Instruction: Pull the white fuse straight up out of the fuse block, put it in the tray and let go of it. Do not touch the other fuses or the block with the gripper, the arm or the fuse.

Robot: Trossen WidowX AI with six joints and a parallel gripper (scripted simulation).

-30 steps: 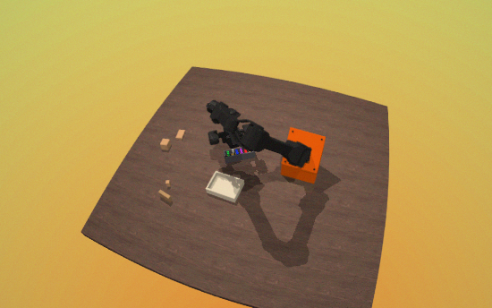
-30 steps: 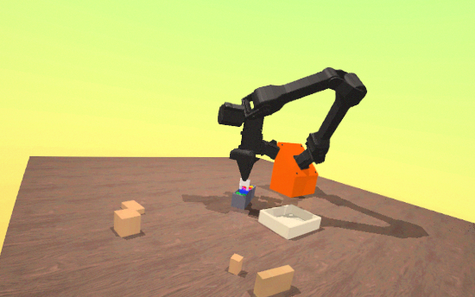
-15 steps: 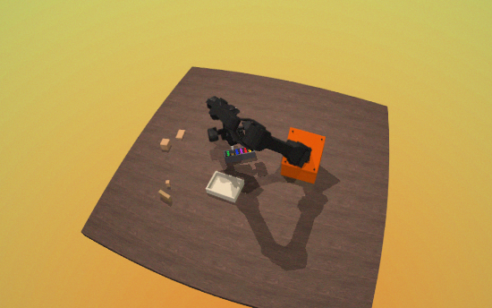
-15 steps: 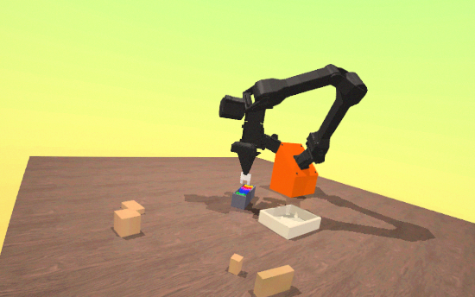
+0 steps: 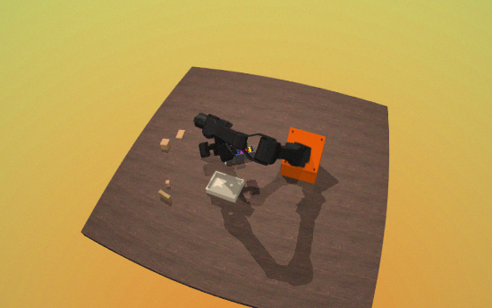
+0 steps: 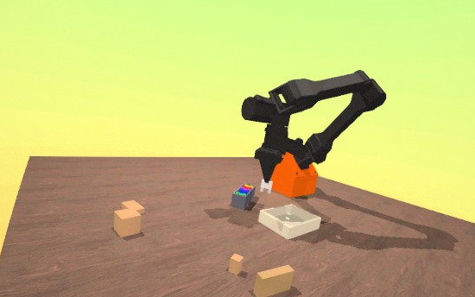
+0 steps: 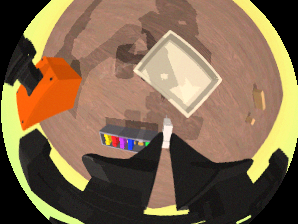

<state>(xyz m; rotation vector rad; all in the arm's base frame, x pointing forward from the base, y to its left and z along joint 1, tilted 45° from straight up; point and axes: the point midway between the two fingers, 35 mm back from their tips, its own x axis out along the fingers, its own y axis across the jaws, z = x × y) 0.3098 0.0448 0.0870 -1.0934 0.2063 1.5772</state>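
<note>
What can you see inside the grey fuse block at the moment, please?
The fuse block holds a row of coloured fuses; their lower ends are hidden by its walls. The white fuse is outside, held by the gripper.

Four tan blocks (image 6: pixel 127 222), one tray (image 6: pixel 276 226)

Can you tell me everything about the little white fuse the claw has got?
The white fuse is small and plain white, with a flat top part and two short legs pointing down. It hangs upright in the air, pinched at its top by the black claw, which is shut on it. It is out of the grey fuse block, just beside it, and touches nothing but the claw. The white tray sits lower and nearer the camera; the fuse is not over it yet.
</note>
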